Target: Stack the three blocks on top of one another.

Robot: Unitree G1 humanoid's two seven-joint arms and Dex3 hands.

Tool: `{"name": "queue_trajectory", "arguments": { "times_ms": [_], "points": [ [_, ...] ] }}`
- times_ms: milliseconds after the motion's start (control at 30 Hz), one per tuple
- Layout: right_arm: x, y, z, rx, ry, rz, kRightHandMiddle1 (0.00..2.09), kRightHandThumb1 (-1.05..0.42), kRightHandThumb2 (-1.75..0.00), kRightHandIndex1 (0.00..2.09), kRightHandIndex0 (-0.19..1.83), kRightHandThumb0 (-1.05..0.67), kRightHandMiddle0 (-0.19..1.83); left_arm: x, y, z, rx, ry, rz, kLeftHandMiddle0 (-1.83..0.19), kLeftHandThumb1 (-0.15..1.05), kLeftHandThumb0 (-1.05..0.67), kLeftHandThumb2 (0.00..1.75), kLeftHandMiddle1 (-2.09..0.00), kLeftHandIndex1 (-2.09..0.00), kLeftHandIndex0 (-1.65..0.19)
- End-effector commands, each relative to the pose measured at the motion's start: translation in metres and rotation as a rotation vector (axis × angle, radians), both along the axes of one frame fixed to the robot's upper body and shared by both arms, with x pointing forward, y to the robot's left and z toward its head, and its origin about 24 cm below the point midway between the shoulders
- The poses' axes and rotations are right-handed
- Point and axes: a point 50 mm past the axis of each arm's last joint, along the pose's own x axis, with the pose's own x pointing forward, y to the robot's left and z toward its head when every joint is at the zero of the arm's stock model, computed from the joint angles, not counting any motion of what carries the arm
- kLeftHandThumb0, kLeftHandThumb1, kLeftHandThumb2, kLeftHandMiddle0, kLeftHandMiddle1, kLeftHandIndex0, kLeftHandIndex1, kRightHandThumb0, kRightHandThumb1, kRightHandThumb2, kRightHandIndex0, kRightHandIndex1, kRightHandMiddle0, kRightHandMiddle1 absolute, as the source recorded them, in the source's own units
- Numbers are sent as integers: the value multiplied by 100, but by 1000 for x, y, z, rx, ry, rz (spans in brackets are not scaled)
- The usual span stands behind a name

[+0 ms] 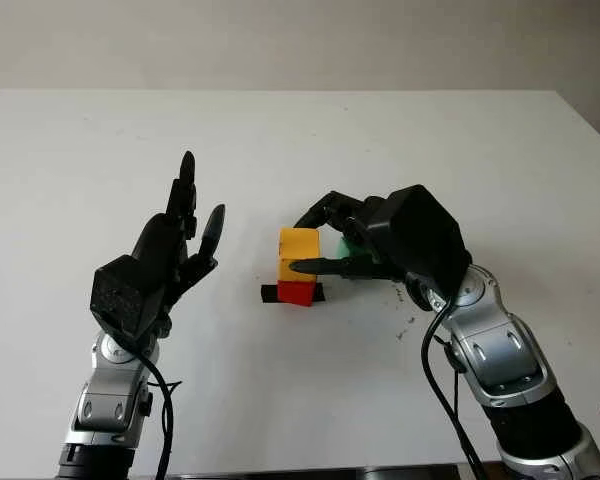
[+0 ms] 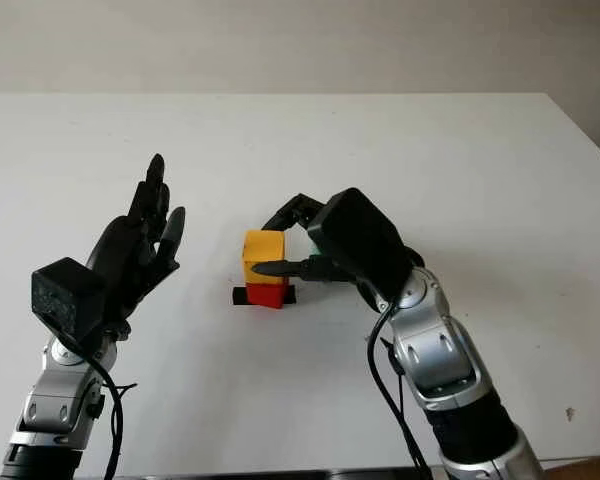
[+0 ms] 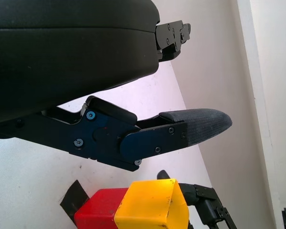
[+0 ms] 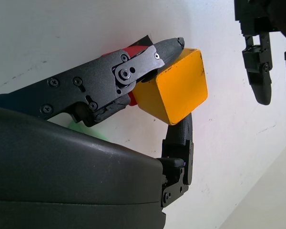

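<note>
The two head eyes look forward and down over the white flat surface (image 1: 400, 130); both wrist cameras, very close, share the yellow plastic cube (image 3: 152, 202).

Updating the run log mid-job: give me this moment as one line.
right hand: shut on yellow block | yellow block: on red block | green block: behind right hand | left hand: open, raised left of stack

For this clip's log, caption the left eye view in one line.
Right hand grips the yellow block atop the red block; left hand open nearby.
</note>
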Motion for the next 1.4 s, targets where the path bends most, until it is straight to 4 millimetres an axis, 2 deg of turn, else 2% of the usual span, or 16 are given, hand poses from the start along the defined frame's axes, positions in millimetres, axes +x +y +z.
{"name": "queue_trajectory", "arguments": {
  "times_ms": [0, 133, 200, 267, 367, 433, 567, 900, 1167, 1300, 1367],
  "points": [
    [-2, -1, -7, -36, 6, 10, 176, -97, -5, 5, 21, -48, 27, -1, 2, -1, 5, -4, 1, 19, 105, -76, 62, 0, 0, 19],
    [-3, -2, -7, -59, -28, 39, 164, -96, -5, 5, 20, -46, 18, -1, 2, -2, 1, -2, 3, 19, 105, -76, 61, 0, 0, 19],
    [-3, -1, -7, -95, -34, 47, 133, -95, -5, 3, 14, -51, 6, 0, 2, -1, -1, -5, -1, 19, 105, -76, 61, 0, 0, 19],
    [-4, -1, -5, -114, -47, 55, 111, -94, -5, 2, 8, -53, 0, 0, 2, -1, -1, -4, -4, 19, 105, -76, 61, 0, 0, 19],
    [-5, -2, -3, -139, -68, 76, 70, -92, -5, 2, -1, -58, 1, 0, 2, -1, 0, 0, -6, 19, 105, -76, 61, 0, 0, 19],
    [-5, -3, -2, -150, -65, 85, 52, -92, -5, 2, -9, -62, 0, 0, 2, -1, 2, 2, -5, 19, 105, -75, 62, 0, 0, 19],
    [-6, -5, -1, -171, -74, 107, 30, -92, -5, 2, -18, -66, -2, 0, 2, -1, 1, -2, -1, 19, 105, -75, 62, 0, 0, 19],
    [-7, -11, 5, -223, -133, 136, 12, -90, -5, 0, -19, -76, -14, 0, 2, -1, -1, -3, -3, 19, 105, -75, 62, 0, 0, 19],
    [-5, -33, 36, -273, -252, 121, 10, -92, -6, 0, -19, -75, -11, 0, 4, -1, 7, 1, 3, 19, 105, -76, 62, 0, 0, 19],
    [-4, -47, 55, -320, -292, 85, 12, -91, -5, 1, -18, -62, -3, 0, 5, -1, 7, 7, 4, 19, 105, -77, 62, 0, 0, 19],
    [-3, -54, 62, -348, -311, 70, 14, -89, -5, 3, -15, -61, 4, 0, 6, 0, 10, 9, 2, 19, 105, -77, 62, 0, 0, 19]
  ]
}}
